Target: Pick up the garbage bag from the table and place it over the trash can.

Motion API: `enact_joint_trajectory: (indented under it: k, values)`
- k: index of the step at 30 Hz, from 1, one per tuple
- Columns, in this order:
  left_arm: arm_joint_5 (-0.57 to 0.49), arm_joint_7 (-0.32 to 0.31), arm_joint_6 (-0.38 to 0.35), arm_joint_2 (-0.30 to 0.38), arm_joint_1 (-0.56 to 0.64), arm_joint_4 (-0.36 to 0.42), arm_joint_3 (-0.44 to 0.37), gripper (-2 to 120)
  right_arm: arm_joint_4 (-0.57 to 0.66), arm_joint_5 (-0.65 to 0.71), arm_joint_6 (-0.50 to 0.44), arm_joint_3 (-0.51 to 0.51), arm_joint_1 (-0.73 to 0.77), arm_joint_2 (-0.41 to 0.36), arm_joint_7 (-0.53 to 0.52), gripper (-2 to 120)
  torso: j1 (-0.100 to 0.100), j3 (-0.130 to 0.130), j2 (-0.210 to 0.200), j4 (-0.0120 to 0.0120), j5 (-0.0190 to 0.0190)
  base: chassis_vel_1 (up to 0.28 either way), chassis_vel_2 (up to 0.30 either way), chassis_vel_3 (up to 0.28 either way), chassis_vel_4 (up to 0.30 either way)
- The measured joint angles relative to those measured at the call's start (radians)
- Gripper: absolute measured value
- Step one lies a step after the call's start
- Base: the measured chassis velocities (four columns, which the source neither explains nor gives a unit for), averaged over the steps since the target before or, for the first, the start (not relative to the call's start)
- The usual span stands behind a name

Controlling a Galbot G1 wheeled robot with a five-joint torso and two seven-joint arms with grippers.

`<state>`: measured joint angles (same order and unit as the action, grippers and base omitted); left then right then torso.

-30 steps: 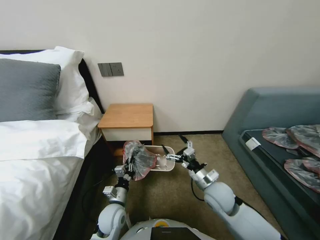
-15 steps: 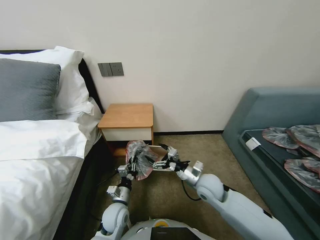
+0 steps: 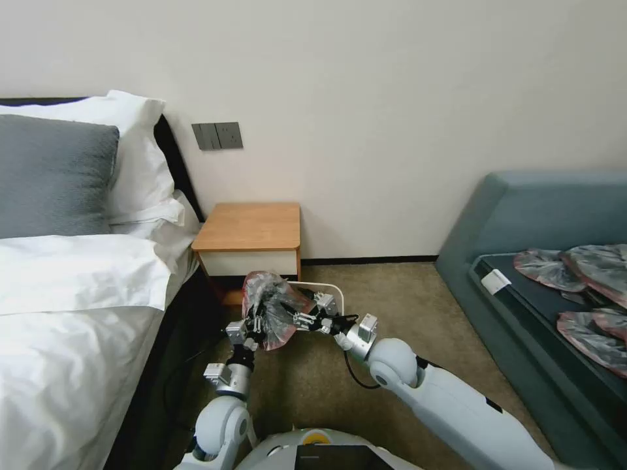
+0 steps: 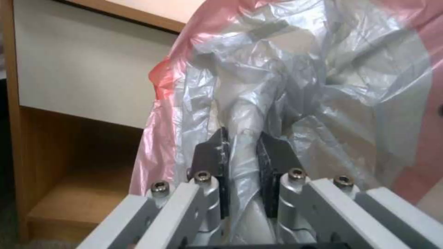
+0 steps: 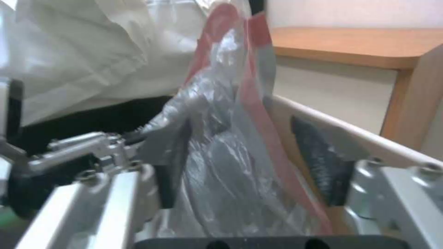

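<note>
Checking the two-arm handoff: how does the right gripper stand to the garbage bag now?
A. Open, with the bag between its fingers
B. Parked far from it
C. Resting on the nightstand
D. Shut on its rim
A: the right gripper is spread open with the garbage bag between its fingers.

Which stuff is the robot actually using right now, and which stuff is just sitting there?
Part of the job:
- garbage bag, pinched in the left gripper
- right gripper, jaws open around the bag's edge
- trash can, behind the bag
- table, top bare

Just lying about:
- bed and pillows
- sofa
- spare bags on the sofa
- wall switches
</note>
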<state>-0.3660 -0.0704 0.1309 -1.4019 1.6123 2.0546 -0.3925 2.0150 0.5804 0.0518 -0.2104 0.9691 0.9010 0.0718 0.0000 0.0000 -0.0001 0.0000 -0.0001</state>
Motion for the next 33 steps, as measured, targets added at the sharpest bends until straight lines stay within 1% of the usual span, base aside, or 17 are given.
enact_joint_trajectory:
  k: [2,3,5,6,9,10,11,13,14,15,16,26,31,33]
  values:
    - [-0.002,0.0,0.003,0.002,0.003,0.003,0.0,11,-0.01,-0.013,-0.003,0.003,0.0,-0.001,0.0,44,0.0,0.0,0.0,0.0,0.0,0.0,0.0,0.0,0.0]
    - [-0.002,0.0,0.003,0.002,0.003,0.003,0.0,11,-0.01,-0.013,-0.003,0.003,0.0,-0.001,0.0,44,0.0,0.0,0.0,0.0,0.0,0.0,0.0,0.0,0.0]
    - [-0.003,0.001,0.004,0.002,0.005,0.004,0.001,11,-0.014,-0.019,-0.006,0.005,0.001,-0.002,0.0,36,0.0,0.0,0.0,0.0,0.0,0.0,0.0,0.0,0.0]
    - [-0.003,0.001,0.004,0.002,0.005,0.004,0.001,11,-0.014,-0.019,-0.006,0.005,0.001,-0.002,0.0,36,0.0,0.0,0.0,0.0,0.0,0.0,0.0,0.0,0.0]
    - [-0.007,0.003,0.004,0.001,0.01,0.009,0.003,11,-0.022,-0.03,-0.017,0.012,0.002,-0.004,0.002,18,0.0,0.0,0.0,-0.0001,0.0,0.0,0.0,0.0,0.0]
    - [-0.007,0.003,0.004,0.001,0.01,0.009,0.003,11,-0.022,-0.03,-0.017,0.012,0.002,-0.004,0.002,18,0.0,0.0,0.0,-0.0001,0.0,0.0,0.0,0.0,0.0]
    - [-0.007,0.004,0.005,0.001,0.011,0.009,0.003,11,-0.023,-0.033,-0.019,0.013,0.002,-0.004,0.002,15,0.0,0.0,0.0,-0.0001,0.0,0.0,0.0,0.0,0.0]
    - [-0.006,0.004,0.005,0.001,0.014,0.01,0.003,11,-0.025,-0.039,-0.023,0.015,0.002,-0.005,0.003,5,0.0,0.0,0.0,0.0,0.0,0.0,0.0,0.0,0.0]
    - [-0.006,0.004,0.005,0.001,0.014,0.01,0.003,11,-0.025,-0.039,-0.023,0.015,0.002,-0.005,0.003,5,0.0,0.0,0.0,0.0,0.0,0.0,0.0,0.0,0.0]
    - [-0.006,0.005,0.006,0.001,0.015,0.01,0.003,11,-0.026,-0.041,-0.026,0.016,0.003,-0.005,0.004,2,0.0,0.0,0.0,0.0,0.0001,0.0,0.0,0.0,0.0]
    - [-0.005,0.005,0.007,0.001,0.016,0.01,0.002,11,-0.026,-0.043,-0.028,0.017,0.004,-0.005,0.004,0,0.0,0.0,0.0,0.0,0.0,0.0,0.0,0.0,0.0]
    - [0.003,0.007,0.01,0.0,0.018,0.012,0.002,11,-0.02,-0.048,-0.035,0.028,0.006,-0.014,0.006,0,0.0,0.0,0.0,0.0,0.0001,0.0,0.0,0.0,0.0]
    - [0.015,0.019,0.023,0.004,0.019,0.007,-0.004,11,-0.017,-0.047,-0.038,0.059,0.009,-0.02,0.006,0,0.0,0.0,0.0,0.0,0.0001,0.0,0.0,0.0,0.0]
    - [0.015,0.023,0.028,0.008,0.02,0.005,-0.008,11,-0.017,-0.041,-0.04,0.082,0.008,-0.038,0.006,0,0.0,0.0,0.0,0.0001,0.0001,0.0,0.0,0.0,0.0]
